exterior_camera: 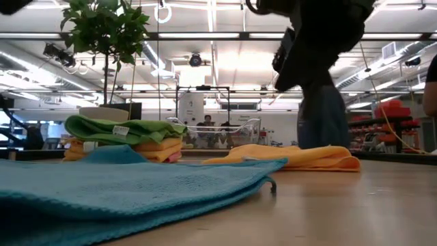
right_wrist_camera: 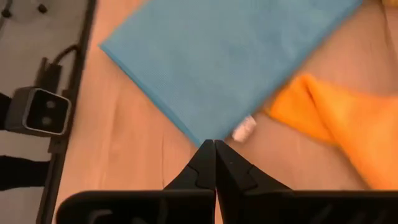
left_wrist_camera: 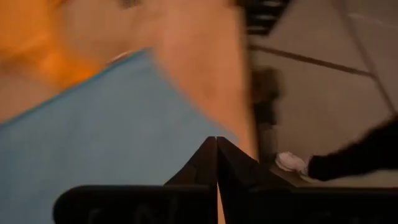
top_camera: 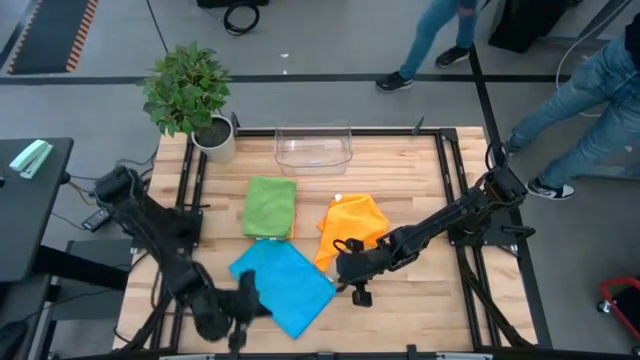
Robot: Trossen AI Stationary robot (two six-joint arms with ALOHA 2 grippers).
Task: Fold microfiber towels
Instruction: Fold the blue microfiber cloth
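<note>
Bright ceiling strip lights [exterior_camera: 225, 34] glare in the low view; the left wrist view is motion-blurred.

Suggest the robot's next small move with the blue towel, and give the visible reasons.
Probably open the right gripper and lower it onto the near corner of the blue towel. That towel lies flat and folded in half, both grippers are shut and empty, and the right one hovers just off that corner. The left gripper is moving at the towel's other side.

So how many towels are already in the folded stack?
3 show: green towel on top, an orange towel beneath it, a pink edge at the bottom. More layers may be hidden.
</note>
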